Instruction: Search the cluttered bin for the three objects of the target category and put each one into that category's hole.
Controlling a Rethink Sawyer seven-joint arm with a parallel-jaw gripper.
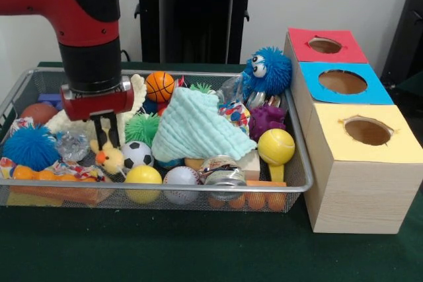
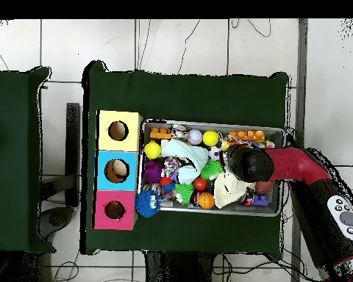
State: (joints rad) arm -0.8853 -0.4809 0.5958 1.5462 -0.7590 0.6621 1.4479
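The silver wire-mesh bin (image 1: pixel 165 189) is full of toys; it also shows in the overhead view (image 2: pixel 209 123). My gripper (image 1: pixel 106 142) reaches down into the bin's left part. Its two black fingers (image 1: pixel 98 133) are closed on a small yellow plush chick (image 1: pixel 111 158) with an orange beak. No tan-orange bear or striped tiger shows. The red-topped round hole (image 1: pixel 324 45) is on the farthest wooden box to the right of the bin, and shows in the overhead view too (image 2: pixel 115 210). In the overhead view the arm's wrist (image 2: pixel 245 163) hides the gripper.
Blue-topped hole (image 1: pixel 342 82) and yellow-topped hole (image 1: pixel 367 130) sit nearer. A mint cloth (image 1: pixel 195 127) covers the bin's middle. Around it are a blue googly-eyed spiky ball (image 1: pixel 268 70), purple plush (image 1: pixel 266 120), basketball (image 1: pixel 159 86), soccer ball (image 1: pixel 137 154) and blue spiky ball (image 1: pixel 30 148).
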